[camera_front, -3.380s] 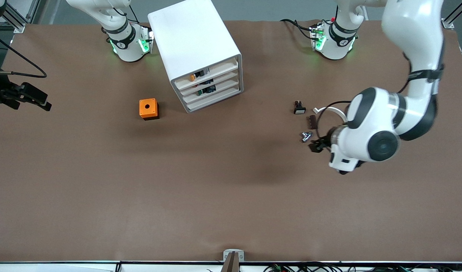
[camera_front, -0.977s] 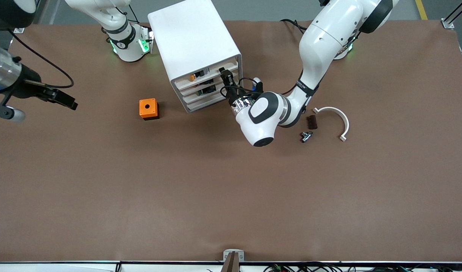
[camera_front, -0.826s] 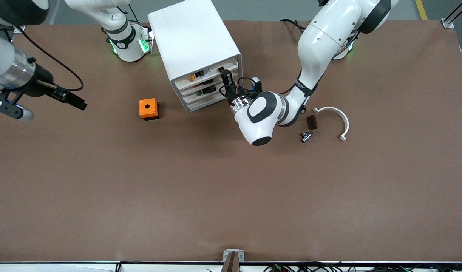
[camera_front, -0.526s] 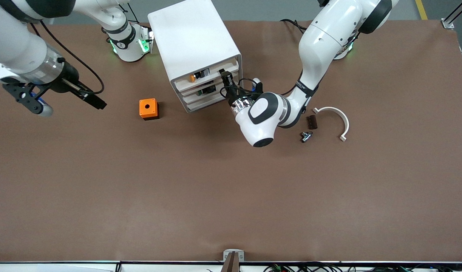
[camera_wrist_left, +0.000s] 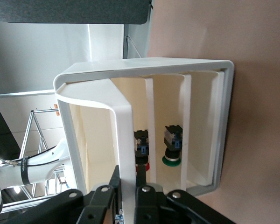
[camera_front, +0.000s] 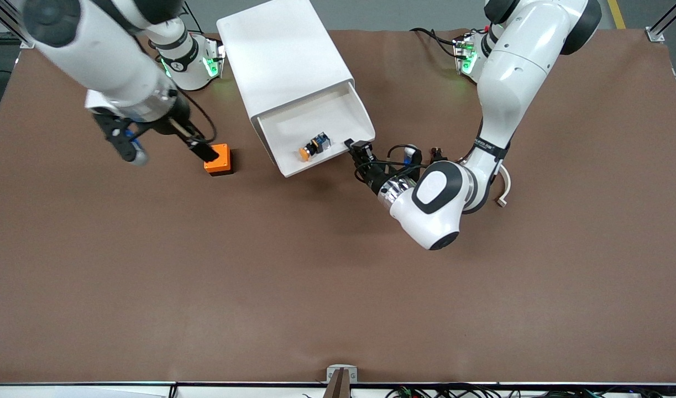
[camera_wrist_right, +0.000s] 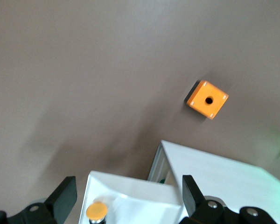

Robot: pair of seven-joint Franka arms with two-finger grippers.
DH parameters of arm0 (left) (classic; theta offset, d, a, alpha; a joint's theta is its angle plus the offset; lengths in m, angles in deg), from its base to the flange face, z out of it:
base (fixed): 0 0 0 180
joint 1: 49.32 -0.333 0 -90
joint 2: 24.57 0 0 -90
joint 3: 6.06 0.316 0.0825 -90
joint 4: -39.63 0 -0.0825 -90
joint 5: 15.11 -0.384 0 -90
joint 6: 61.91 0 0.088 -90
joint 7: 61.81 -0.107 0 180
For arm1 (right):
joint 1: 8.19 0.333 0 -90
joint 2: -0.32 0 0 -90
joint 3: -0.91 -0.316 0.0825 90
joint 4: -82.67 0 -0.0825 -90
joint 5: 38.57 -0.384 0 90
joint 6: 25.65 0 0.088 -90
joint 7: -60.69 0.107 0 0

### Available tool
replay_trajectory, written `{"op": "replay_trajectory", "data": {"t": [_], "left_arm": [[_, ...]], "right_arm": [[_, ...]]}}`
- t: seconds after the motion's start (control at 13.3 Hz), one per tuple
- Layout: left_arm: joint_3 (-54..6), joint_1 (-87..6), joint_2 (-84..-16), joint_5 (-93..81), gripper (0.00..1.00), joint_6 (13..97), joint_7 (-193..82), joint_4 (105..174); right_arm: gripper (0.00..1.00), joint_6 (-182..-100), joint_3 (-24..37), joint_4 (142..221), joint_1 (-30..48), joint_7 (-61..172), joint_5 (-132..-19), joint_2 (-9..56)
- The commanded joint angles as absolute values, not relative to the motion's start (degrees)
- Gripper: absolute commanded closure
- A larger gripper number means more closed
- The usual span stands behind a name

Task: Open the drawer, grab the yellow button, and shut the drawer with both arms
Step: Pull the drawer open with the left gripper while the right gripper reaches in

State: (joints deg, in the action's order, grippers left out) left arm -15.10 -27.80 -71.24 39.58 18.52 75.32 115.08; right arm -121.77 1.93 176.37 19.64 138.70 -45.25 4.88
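Note:
The white cabinet [camera_front: 282, 55] stands near the robots' bases. Its topmost drawer [camera_front: 293, 124] is pulled far out. The button [camera_front: 314, 146], with an orange-yellow cap, black body and blue bit, lies in the drawer near its front. My left gripper [camera_front: 358, 150] is shut on the drawer's front lip at the corner toward the left arm's end; the left wrist view shows it [camera_wrist_left: 128, 176] pinching the lip [camera_wrist_left: 123, 135]. My right gripper [camera_front: 204, 151] is open and empty over the orange cube [camera_front: 218, 159]. In the right wrist view it [camera_wrist_right: 128, 196] frames the drawer [camera_wrist_right: 135, 193] and the button's cap [camera_wrist_right: 96, 211].
The orange cube with a round hole [camera_wrist_right: 207, 99] sits beside the cabinet toward the right arm's end. A small black-and-white switch piece [camera_front: 437, 153] and a white curved part [camera_front: 505, 188] lie by the left arm's wrist. Lower drawers hold a green-capped button [camera_wrist_left: 171, 159].
My left gripper has pulled the top drawer out toward the front camera, uncovering the button. My right arm has swung in from its end of the table to over the orange cube.

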Motion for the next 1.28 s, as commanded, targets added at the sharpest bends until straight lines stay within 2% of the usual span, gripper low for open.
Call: {"op": "replay_trajectory", "data": {"t": [0.0, 0.08, 0.45, 0.68, 1.13, 1.2], "left_arm": [[-14.3, -28.3, -71.1, 39.9, 0.41, 17.8, 72.1, 113.4], [-14.3, -28.4, -70.8, 39.1, 0.01, 17.8, 72.0, 113.4], [-14.6, -32.3, -69.7, 29.9, 0.01, 17.8, 68.8, 112.9], [-14.6, -36.8, -69.5, 26.5, 0.01, 17.7, 62.3, 111.4], [-12.7, -39.0, -68.2, 9.4, 0.01, 18.8, 51.5, 110.8], [-12.5, -39.0, -68.0, 6.5, 0.01, 19.6, 50.0, 110.8]], "right_arm": [[0.00, -125.7, 2.4, 176.0, 24.6, 147.0, -45.8, 7.8], [0.00, -127.7, 2.4, 176.0, 26.2, 150.0, -45.8, 9.0], [0.00, -133.3, 2.4, 177.0, 33.1, 160.5, -45.7, 13.1], [0.00, -138.5, 2.4, 180.4, 36.2, 164.0, -45.2, 13.8], [0.00, -141.3, 2.5, 181.1, 40.6, 166.8, -44.7, 17.4], [0.08, -141.2, 2.5, 181.2, 40.8, 166.8, -44.7, 17.4]]}}
